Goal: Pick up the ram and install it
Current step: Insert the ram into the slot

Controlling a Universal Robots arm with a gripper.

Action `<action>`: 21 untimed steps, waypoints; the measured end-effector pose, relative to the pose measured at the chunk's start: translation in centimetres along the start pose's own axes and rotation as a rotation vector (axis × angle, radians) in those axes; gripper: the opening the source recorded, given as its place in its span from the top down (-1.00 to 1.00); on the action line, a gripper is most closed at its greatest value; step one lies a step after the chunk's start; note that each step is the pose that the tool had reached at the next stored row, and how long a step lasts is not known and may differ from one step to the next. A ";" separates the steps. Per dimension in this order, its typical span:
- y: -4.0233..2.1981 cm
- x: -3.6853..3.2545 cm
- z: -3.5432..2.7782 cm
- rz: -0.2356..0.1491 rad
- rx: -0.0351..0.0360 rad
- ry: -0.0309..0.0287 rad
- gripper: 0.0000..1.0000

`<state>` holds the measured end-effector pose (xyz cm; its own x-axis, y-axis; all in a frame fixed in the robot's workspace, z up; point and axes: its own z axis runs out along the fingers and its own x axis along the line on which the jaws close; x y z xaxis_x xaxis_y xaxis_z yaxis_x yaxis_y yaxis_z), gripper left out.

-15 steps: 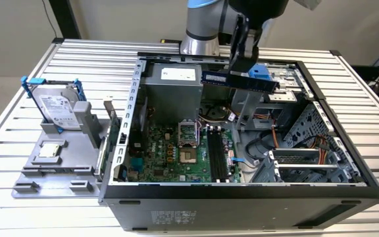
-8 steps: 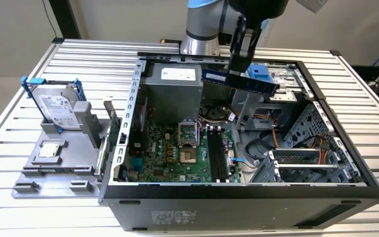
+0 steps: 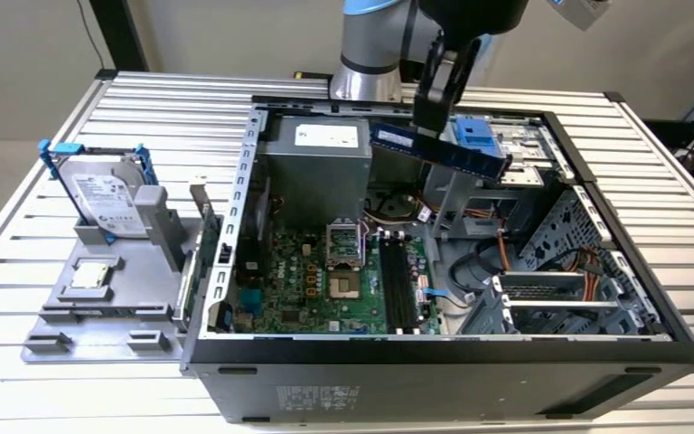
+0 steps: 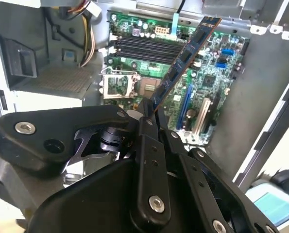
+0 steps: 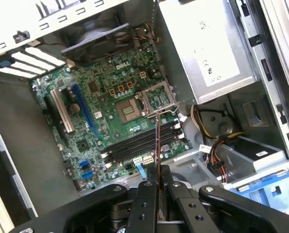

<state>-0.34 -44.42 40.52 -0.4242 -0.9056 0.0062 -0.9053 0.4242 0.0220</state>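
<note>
My gripper point(image 3: 432, 116) hangs above the open computer case point(image 3: 444, 353), shut on the ram point(image 3: 444, 151). The ram is a long dark blue stick that hangs tilted over the case's back part, next to the power supply. In the second wrist view the ram point(image 4: 185, 56) juts out from the black fingers point(image 4: 146, 121) over the green motherboard point(image 4: 217, 73). In the first wrist view the ram point(image 5: 157, 141) appears edge-on, as a thin line above the gripper point(image 5: 159, 175). The black memory slots point(image 3: 398, 280) lie on the motherboard well below the stick and stand empty in both wrist views.
A grey holder point(image 3: 51, 321) at the exterior view's left carries a silver hard drive point(image 3: 112, 194) in a blue frame and a small square processor chip point(image 3: 91, 274). Inside the case are the power supply point(image 3: 317, 149), cables point(image 3: 492, 262) and a drive cage point(image 3: 564, 289).
</note>
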 end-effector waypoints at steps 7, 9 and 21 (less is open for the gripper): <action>0.00 0.00 0.00 0.117 -0.0007 -0.0026 1.00; 0.00 0.00 0.00 0.150 -0.0009 -0.0033 1.00; 0.00 0.00 0.00 0.351 -0.0022 -0.0077 1.00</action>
<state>-0.34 -44.42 40.52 -0.7095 -0.7047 0.0062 -0.7044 0.7094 0.0220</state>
